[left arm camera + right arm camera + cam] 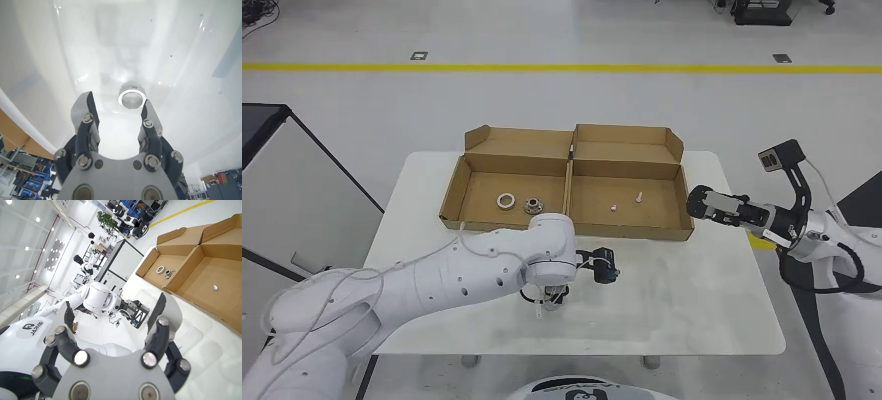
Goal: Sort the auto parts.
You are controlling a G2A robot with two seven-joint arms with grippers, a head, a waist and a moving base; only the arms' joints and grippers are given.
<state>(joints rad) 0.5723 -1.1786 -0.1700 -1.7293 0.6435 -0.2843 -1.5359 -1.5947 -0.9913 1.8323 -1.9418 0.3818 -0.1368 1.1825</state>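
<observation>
Silver collar (pixel 132 96) flat, bore up, nr spread left tool (pixel 118 97).

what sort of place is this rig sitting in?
Most likely a robotics lab or test hall: a yellow floor line, other white robots in the background, and shelving with blue bins.

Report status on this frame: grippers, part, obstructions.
Left gripper open, low over the table. Right gripper open, beside the cardboard boxes. Silver collar on the table just off the left gripper, ungripped. Nothing blocking it.
</observation>
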